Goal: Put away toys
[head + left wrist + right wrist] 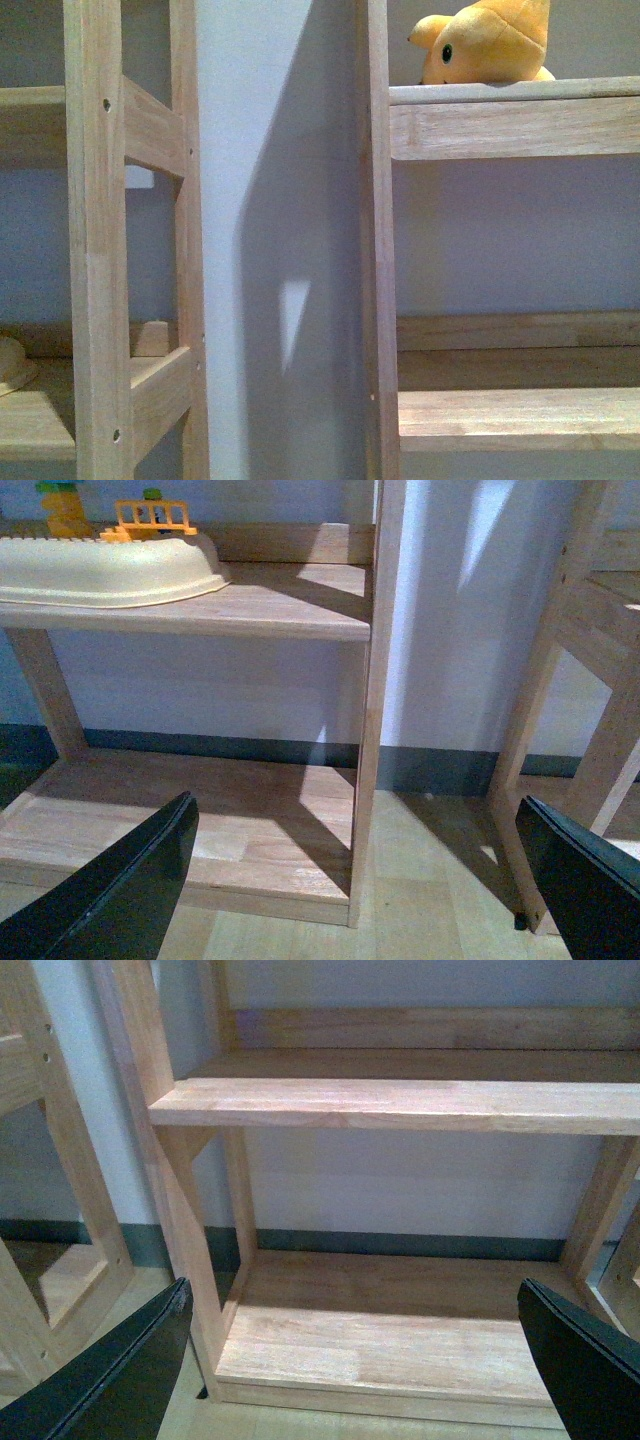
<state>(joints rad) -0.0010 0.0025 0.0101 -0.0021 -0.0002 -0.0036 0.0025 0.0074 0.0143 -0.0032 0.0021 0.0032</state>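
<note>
An orange-yellow plush toy (490, 40) with a black eye lies on the upper shelf (515, 92) of the right wooden rack, at the top right of the front view. Neither arm shows in the front view. My left gripper (355, 880) is open with nothing between its black fingers (120, 895); it hangs over the floor in front of the left rack's bottom shelf (230, 830). My right gripper (355, 1360) is open and empty too, facing the right rack's bottom shelf (390, 1330). The plush toy is out of both wrist views.
A pale-yellow plastic tray (110, 570) with small coloured pieces (150, 518) rests on the left rack's middle shelf. Upright wooden posts (375, 250) of both racks frame a narrow gap of white wall. The right rack's middle shelf (400, 1100) is bare wood.
</note>
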